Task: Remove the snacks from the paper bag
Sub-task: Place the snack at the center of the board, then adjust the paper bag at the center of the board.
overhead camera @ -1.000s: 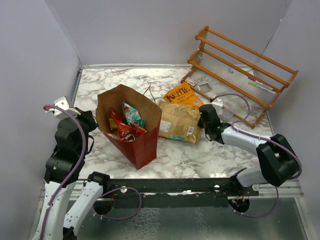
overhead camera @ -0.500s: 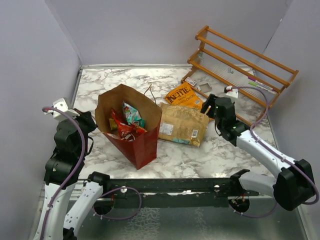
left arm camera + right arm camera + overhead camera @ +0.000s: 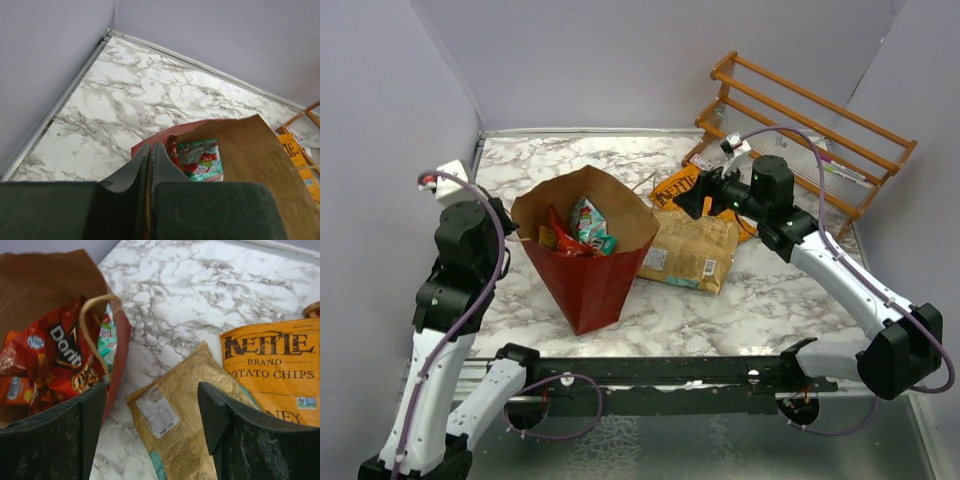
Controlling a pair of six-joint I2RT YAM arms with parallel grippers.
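Top view, 12 o'clock = far wall.

- Paper bag (image 3: 588, 262) stands upright on the table (image 3: 772, 300), left of centre, mouth open upward. Judgement: kept upright and spread so the contents can be reached from above.
- Left tool (image 3: 151, 148) is at the bag's 9 o'clock rim. Its fingers are pressed together, with a thin tan string between them that reads as the handle of the bag. Judgement: it is pulling the bag by its handle while the other arm stays clear.
- Inside the bag: red Doritos pack (image 3: 56, 354), teal pack (image 3: 200, 161), a bit of yellow beside them in the top view.
- Other string handle (image 3: 94, 325) loops at the right rim, in front of the red pack.
- Already out on the table: tan chip bag (image 3: 692, 252) lies flat at the bag's 3 o'clock, touching its side. Kettle chip bag (image 3: 272, 367) lies at the tan bag's 12 o'clock, partly overlapped by it.
- Right tool (image 3: 150, 390) has its fingers spread wide and grips nothing. It hangs above the tan chip bag's label end, with no contact that I can confirm.
- Judgement: two snacks out, at least three to go.
- Wooden rack (image 3: 810, 120) at 1 o'clock, not involved.
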